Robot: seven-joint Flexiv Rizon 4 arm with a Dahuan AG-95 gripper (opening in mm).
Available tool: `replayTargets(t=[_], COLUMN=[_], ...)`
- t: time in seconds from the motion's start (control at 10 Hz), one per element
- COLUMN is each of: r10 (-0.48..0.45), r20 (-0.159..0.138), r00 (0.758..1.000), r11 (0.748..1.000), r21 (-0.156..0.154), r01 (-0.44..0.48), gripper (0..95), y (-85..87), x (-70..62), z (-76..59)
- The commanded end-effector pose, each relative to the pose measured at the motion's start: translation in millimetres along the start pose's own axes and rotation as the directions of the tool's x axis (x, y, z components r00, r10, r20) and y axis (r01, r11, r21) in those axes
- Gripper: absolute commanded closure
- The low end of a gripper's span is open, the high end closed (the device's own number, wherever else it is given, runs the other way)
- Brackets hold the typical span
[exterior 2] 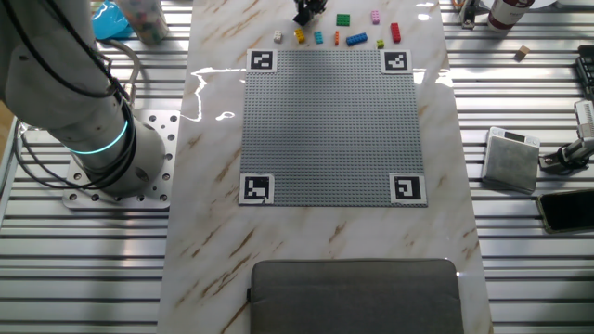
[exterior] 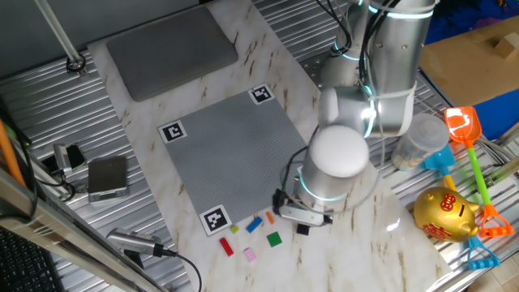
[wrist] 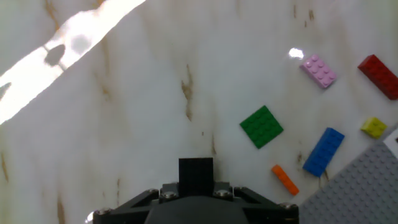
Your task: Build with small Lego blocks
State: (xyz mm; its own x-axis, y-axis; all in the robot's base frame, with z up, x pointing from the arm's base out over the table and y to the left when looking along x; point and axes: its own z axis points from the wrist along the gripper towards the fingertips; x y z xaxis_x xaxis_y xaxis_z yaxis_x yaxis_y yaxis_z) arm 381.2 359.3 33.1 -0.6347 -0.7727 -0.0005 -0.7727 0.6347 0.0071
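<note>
Several small plastic Lego bricks are shown scattered on the white marbled tabletop (exterior: 357, 243) just off one edge of the large grey studded baseplate (exterior 2: 332, 121): a green square brick (wrist: 262, 126), a long blue brick (wrist: 323, 151), a slim orange brick (wrist: 284, 179), a pink brick (wrist: 319, 70), a red brick (wrist: 379, 76) and a small yellow brick (wrist: 374, 127). A black brick (wrist: 196, 173) is seen at the tip of the two-finger gripper (wrist: 196, 185), apparently clamped between the fingers, although the finger pads themselves are hidden, so a firm grasp cannot be confirmed. No brick is seen mounted on the baseplate, so the build is judged to be at its start. If the grip is shallow or off-centre, the black brick could be tilted or dropped in transit, and its studs would then be misaligned with the plate; a low sweep could also knock the loose bricks nearby. Stud detail and the held brick are given most clearly by the hand view. The whole baseplate with its four black-and-white corner markers is shown in the other fixed view, where the gripper is cut off at the top edge. In one fixed view the fingertips are masked by the arm's wrist.
</note>
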Motion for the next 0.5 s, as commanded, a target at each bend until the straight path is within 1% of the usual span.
replayTargets(t=[0.1,0.2,0.3,0.5], r10=[-0.041,-0.079,-0.105,-0.178], r20=[-0.003,-0.004,-0.007,-0.013], r00=[0.999,0.997,0.994,0.984], r11=[0.999,0.997,0.994,0.984], r21=[-0.006,-0.004,-0.003,-0.001], r01=[0.041,0.079,0.105,0.178], gripper=[95.0,95.0,95.0,95.0], y=[-9.8,-19.9,-28.2,-52.9], x=[7.3,14.6,20.4,37.2], z=[-13.8,-21.9,-25.6,-28.7])
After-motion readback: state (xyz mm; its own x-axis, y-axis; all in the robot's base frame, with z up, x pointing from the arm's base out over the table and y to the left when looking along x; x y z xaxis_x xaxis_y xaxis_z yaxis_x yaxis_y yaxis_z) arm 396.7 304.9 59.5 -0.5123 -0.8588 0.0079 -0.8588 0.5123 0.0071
